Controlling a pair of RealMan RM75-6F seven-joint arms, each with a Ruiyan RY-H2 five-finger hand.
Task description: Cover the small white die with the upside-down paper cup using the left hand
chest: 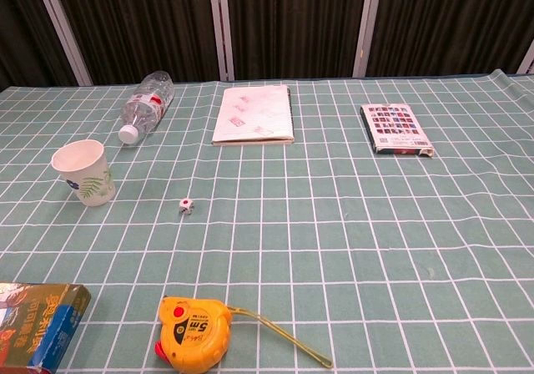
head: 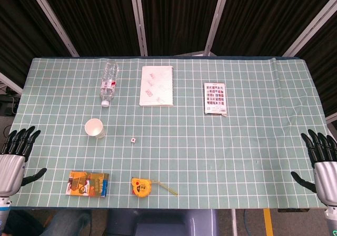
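Note:
A white paper cup [head: 95, 128] [chest: 83, 172] with a green leaf print stands upright, mouth up, left of centre on the green grid mat. The small white die [head: 134, 140] [chest: 186, 207] lies on the mat to the cup's right, apart from it. My left hand [head: 16, 154] hovers at the table's left edge, fingers spread and empty, well left of the cup. At the right edge my right hand [head: 321, 162] is likewise spread and empty. Neither hand shows in the chest view.
A plastic water bottle [head: 108, 81] lies on its side behind the cup. A notebook [head: 157, 85] and a card pack [head: 215, 98] lie further back. An orange-blue box [head: 88, 184] and a yellow tape measure [head: 140, 186] sit near the front edge.

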